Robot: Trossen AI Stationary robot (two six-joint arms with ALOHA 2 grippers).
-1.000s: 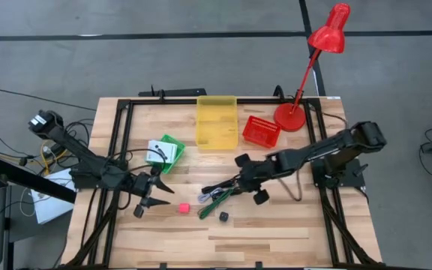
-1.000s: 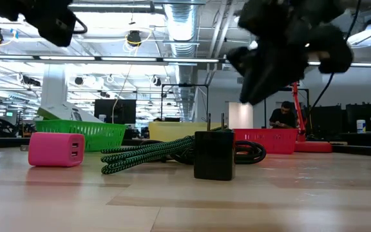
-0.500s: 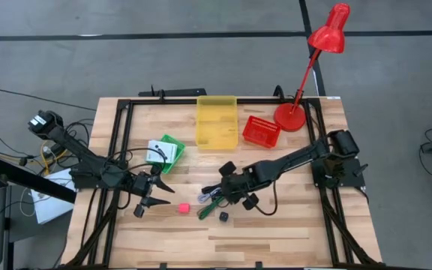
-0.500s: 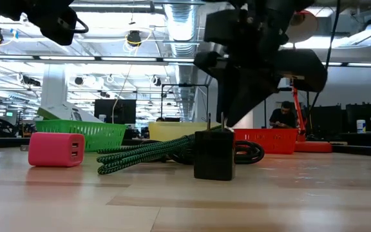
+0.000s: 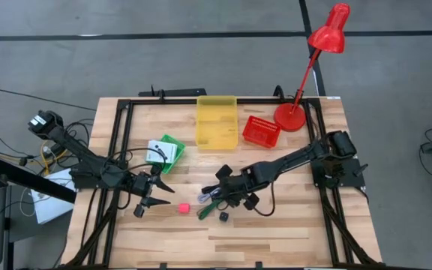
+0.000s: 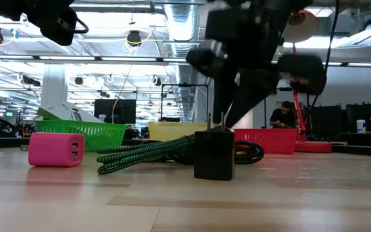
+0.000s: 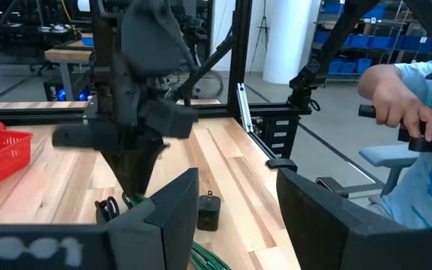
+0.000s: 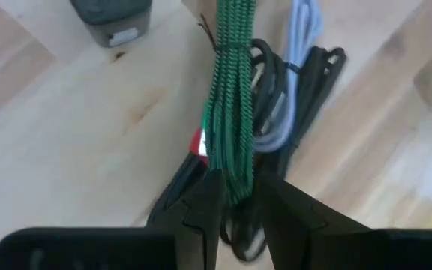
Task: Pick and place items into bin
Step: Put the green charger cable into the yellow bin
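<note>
A cable bundle point(image 5: 210, 202) of green braided and black cords lies on the wooden table, and in the low view it point(image 6: 148, 153) rests flat. A pink cube point(image 5: 181, 207) and a black cube point(image 5: 223, 216) sit near it. My right gripper point(image 8: 240, 187) points steeply down over the bundle, narrowly open, with the green strands point(image 8: 229, 127) running between its fingertips. My left gripper point(image 5: 150, 196) hovers open, left of the pink cube, with nothing in it. A white packet point(image 5: 156, 152) lies in a green basket point(image 5: 172, 144). My right gripper comes at the cable bundle from above, its fingers point(image 8: 201, 206) standing on either side of the green braided strands and lying across them. The bundle lies on the table. Whether the fingers touch the strands, I cannot tell.
A yellow bin point(image 5: 217, 121) and a red basket point(image 5: 261, 130) stand at the far middle, with a red desk lamp point(image 5: 291, 116) to their right. A black frame rail point(image 5: 123, 150) borders the table. A person's hand point(image 7: 396, 105) shows beyond the table.
My right gripper has swung toward the table's left and near edges and come down onto the cable bundle, rolling as it went. Its finger gap looks unchanged.
</note>
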